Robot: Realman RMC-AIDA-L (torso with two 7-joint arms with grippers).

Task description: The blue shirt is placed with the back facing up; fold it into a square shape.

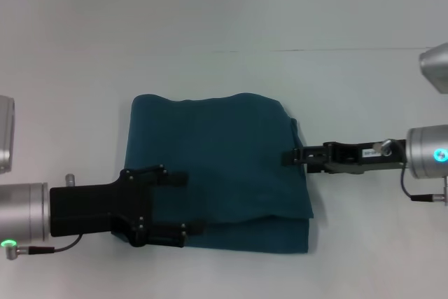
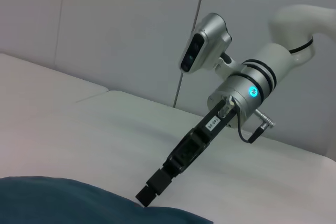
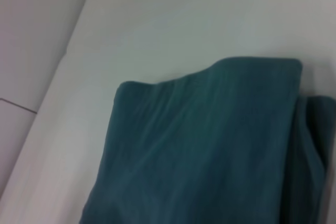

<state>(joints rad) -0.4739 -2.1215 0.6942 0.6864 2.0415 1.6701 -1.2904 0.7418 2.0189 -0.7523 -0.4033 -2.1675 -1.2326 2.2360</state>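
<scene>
Bright even light, soft shadows, slight blur

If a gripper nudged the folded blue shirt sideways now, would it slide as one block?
Probably not. The blue shirt shows soft wavy edges and loose stacked layers, so it would likely bunch rather than slide. Lifted by one edge, it would probably droop and unfold.
</scene>
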